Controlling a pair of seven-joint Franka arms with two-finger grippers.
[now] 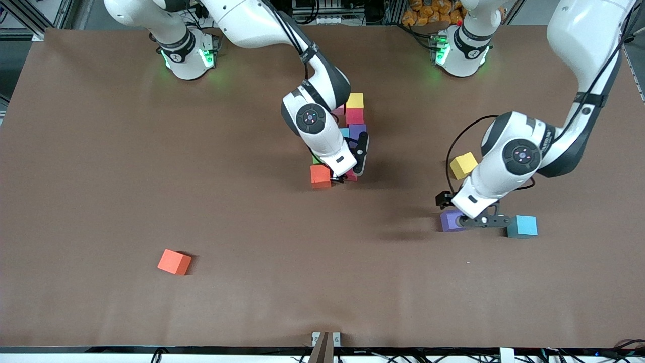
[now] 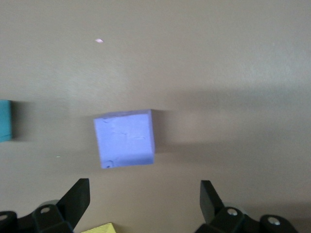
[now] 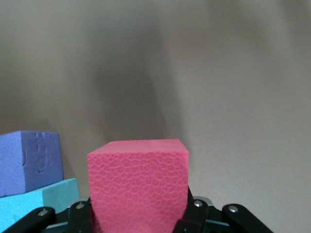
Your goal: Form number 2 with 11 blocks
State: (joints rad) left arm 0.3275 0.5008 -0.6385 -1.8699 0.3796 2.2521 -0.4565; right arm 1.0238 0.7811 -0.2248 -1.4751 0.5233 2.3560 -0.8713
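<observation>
The right gripper (image 3: 138,221) is clamped on a pink block (image 3: 138,187), just beside the orange block (image 1: 320,175). The left gripper (image 2: 145,196) has its fingers wide apart above a purple block (image 2: 125,138).

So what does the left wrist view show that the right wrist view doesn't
Only the left wrist view: the open left gripper over a lone purple block, with a yellow block's corner.

Only the right wrist view: the right gripper shut on a pink block, beside purple and blue blocks.

Both: the brown table.
</observation>
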